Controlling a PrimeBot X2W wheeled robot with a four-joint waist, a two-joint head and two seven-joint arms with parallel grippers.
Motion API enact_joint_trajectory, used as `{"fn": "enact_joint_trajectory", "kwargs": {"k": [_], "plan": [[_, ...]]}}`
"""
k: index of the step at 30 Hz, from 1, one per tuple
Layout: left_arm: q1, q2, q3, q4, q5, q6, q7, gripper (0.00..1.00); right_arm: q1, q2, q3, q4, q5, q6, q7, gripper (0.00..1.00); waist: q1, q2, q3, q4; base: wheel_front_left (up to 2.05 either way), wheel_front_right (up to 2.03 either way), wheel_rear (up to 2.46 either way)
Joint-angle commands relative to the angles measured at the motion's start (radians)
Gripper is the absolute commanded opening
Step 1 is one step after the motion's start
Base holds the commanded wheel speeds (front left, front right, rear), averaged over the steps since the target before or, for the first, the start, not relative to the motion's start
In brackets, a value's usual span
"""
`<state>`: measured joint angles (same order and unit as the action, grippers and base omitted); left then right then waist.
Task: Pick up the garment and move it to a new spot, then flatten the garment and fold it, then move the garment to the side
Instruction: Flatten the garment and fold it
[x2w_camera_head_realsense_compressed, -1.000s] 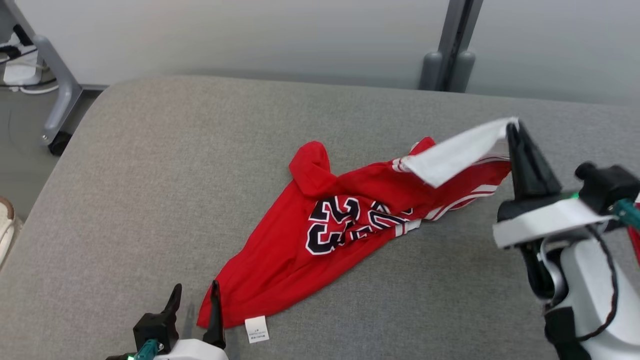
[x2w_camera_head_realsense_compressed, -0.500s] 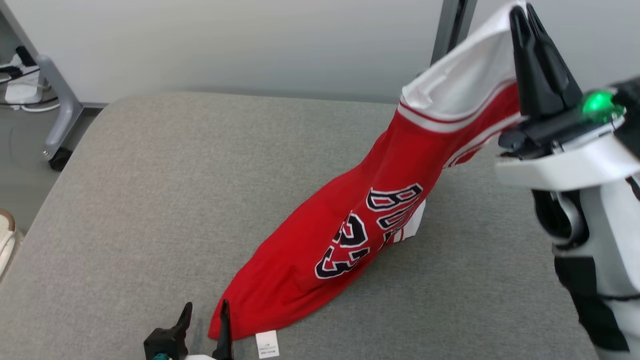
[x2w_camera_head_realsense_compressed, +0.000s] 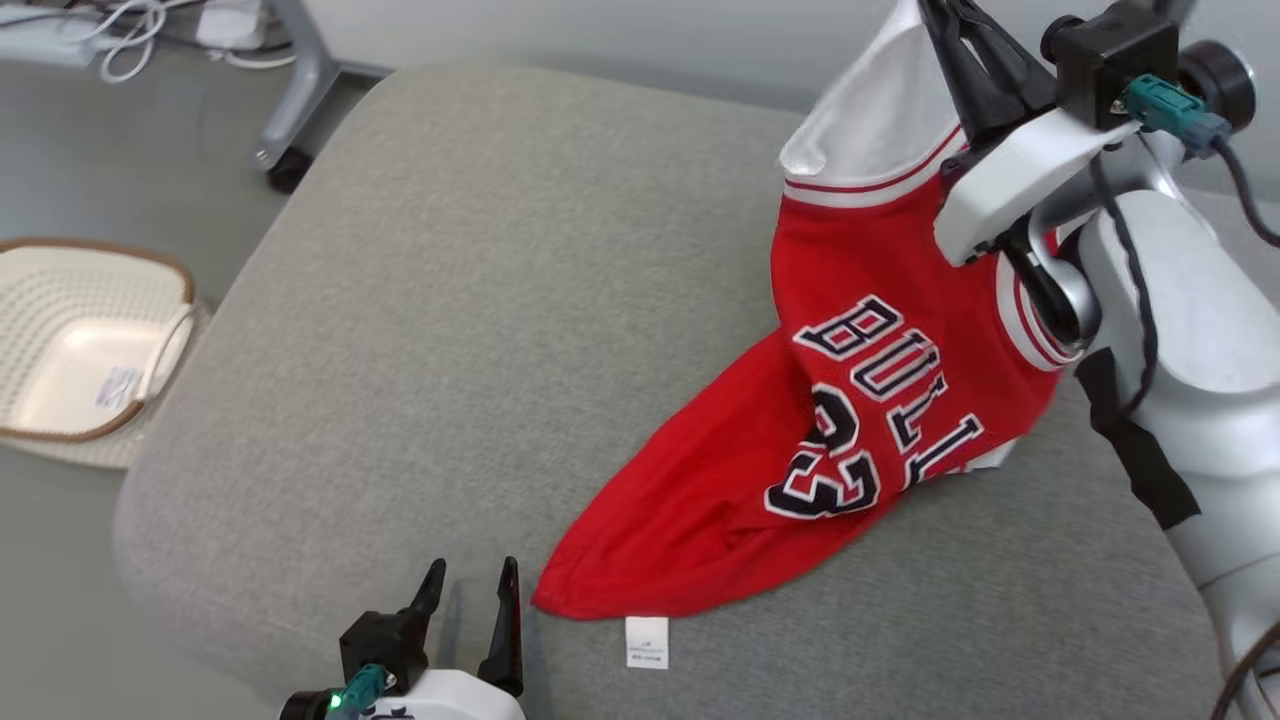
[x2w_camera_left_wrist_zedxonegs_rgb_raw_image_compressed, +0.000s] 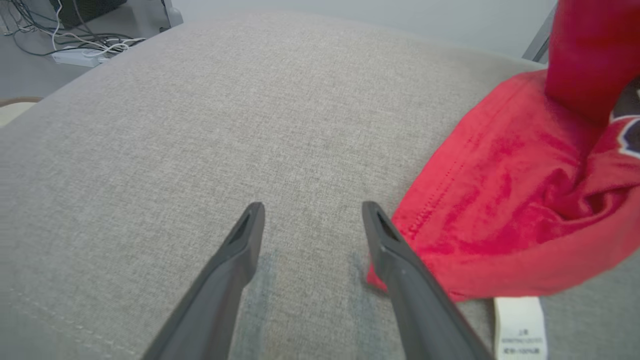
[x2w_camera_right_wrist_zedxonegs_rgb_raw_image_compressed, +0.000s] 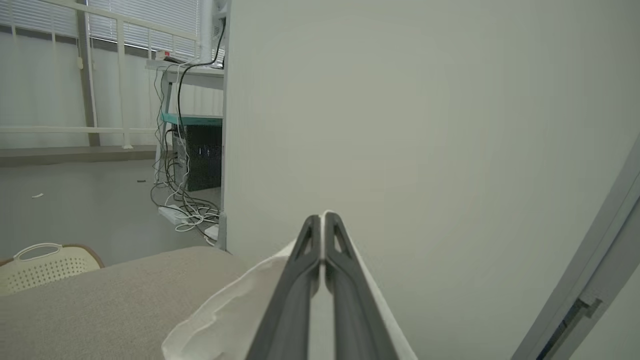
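Right gripper (x2w_camera_head_realsense_compressed: 950, 30): positioned at 1 o'clock in the head view, raised above the cushion (x2w_camera_head_realsense_compressed: 500, 300). The fingers are clenched on the white edge of the garment (x2w_camera_head_realsense_compressed: 880, 400). In the right wrist view the two fingers lie flat against each other with white fabric (x2w_camera_right_wrist_zedxonegs_rgb_raw_image_compressed: 235, 310) pinched between them and trailing toward 7 o'clock.

Garment: red jersey with white and red trim, black-and-white lettering and the number 23. The upper end hangs from the right gripper. The body slopes down toward 7 o'clock in the head view, and the lower end rests on the cushion. The lowest red corner lies just beside the left gripper (x2w_camera_head_realsense_compressed: 473, 575), at its 3 o'clock. A white label (x2w_camera_head_realsense_compressed: 646, 641) lies flat on the cushion at the hem, at 4 o'clock from that corner.

Left gripper: positioned at 6 o'clock in the head view, low over the cushion near its front edge. The fingers are released, spread apart with bare grey fabric between them. In the left wrist view the finger at 3 o'clock (x2w_camera_left_wrist_zedxonegs_rgb_raw_image_compressed: 400, 260) overlaps the garment hem; contact cannot be confirmed.

Basket (x2w_camera_head_realsense_compressed: 40, 290): cream, perforated walls, brown rim, standing on the floor at 9 o'clock in the head view, beside the cushion.
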<state>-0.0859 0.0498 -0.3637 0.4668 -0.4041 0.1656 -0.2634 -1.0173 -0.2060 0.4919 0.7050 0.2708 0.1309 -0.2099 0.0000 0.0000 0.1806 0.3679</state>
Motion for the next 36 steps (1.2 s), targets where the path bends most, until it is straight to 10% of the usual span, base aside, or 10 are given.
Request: {"fn": "enact_joint_trajectory", "kwargs": {"k": [1, 10, 22, 36], "plan": [[-0.018, 0.002, -0.004, -0.004, -0.004, 0.007, -0.001, 1.0, -0.016, 0.009, -0.005, 0.026, 0.015, 0.0, -0.008, 1.0, 0.0, 0.0, 0.048, 0.056, 0.0, 0.0, 0.0], [-0.033, 0.002, -0.014, -0.022, -0.012, 0.024, -0.001, 1.0, -0.056, 0.029, 0.019, 0.178, 0.058, 0.0, -0.057, 1.0, 0.0, 0.0, 0.08, 0.037, 0.0, 0.0, 0.0], [-0.043, 0.003, 0.018, -0.021, 0.025, 0.01, -0.001, 1.0, 0.282, -0.077, -0.093, -0.001, 0.135, 0.0, -0.056, 1.0, 0.0, 0.0, 0.06, -0.076, 0.0, 0.0, 0.0], [-0.042, 0.003, 0.012, -0.02, 0.024, -0.004, -0.001, 1.0, 0.507, -0.05, -0.098, 0.01, 0.172, 0.0, -0.056, 1.0, 0.0, 0.0, 0.065, -0.088, 0.0, 0.0, 0.0]]}}
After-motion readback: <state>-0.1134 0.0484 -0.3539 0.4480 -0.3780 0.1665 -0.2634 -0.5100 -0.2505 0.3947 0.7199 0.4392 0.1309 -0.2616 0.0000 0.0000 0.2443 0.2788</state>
